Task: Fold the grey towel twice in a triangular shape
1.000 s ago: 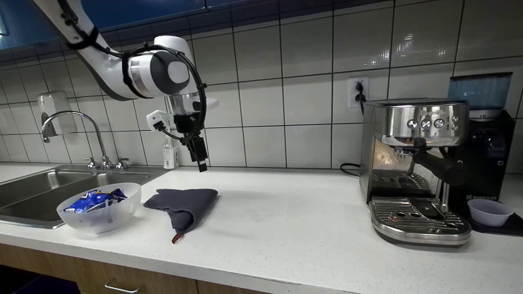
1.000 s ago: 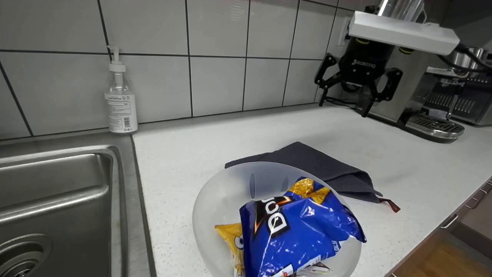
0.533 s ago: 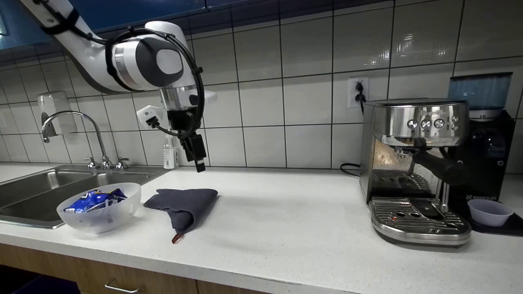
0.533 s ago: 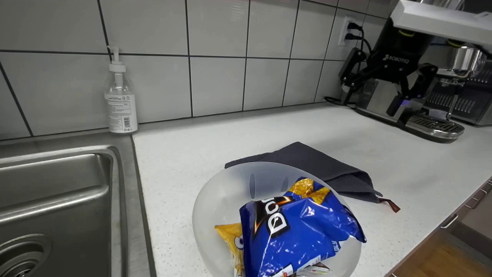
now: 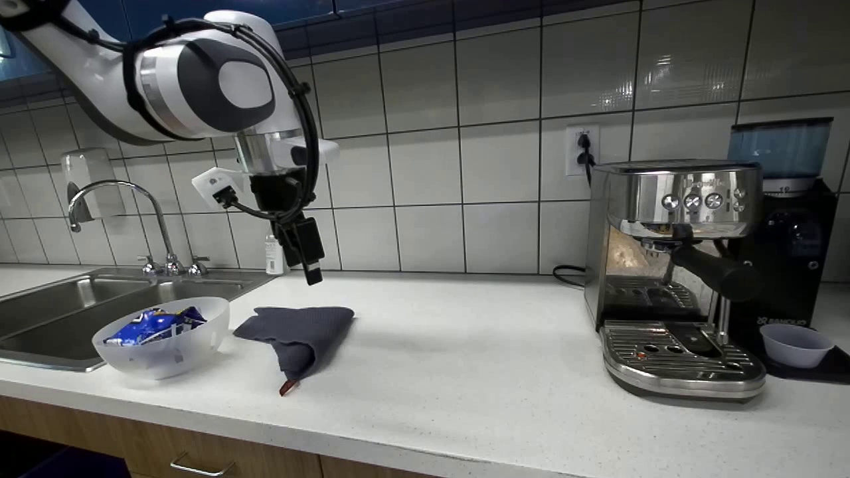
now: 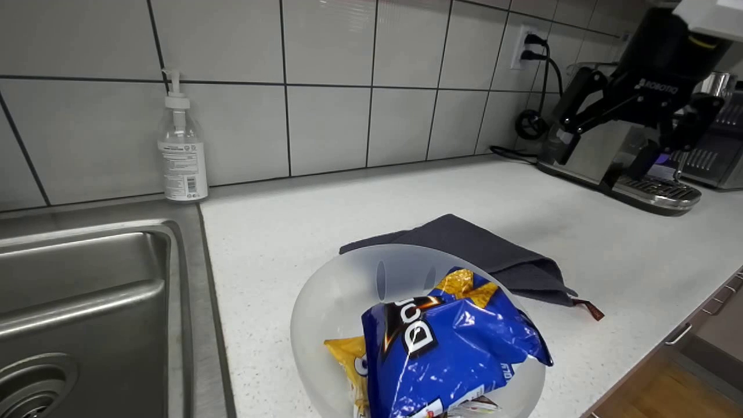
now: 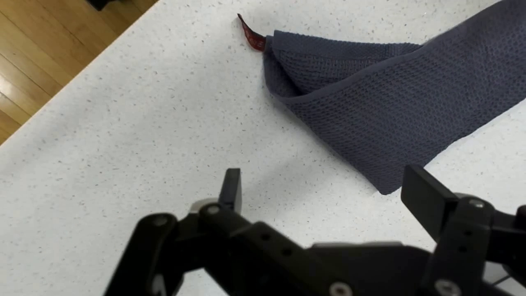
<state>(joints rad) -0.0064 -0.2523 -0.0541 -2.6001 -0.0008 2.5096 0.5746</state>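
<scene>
Now the gripper (image 7: 322,180) has shifted across, jaws spread wide around nothing, the towel (image 7: 390,107) below it unmoved, so folding probably hasn't advanced!

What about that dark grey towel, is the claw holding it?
No, the Robotiq gripper hangs open, apart from the dark grey towel.

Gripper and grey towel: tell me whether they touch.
Apart. In both exterior views, white counter shows between the open gripper and the grey towel.
</scene>
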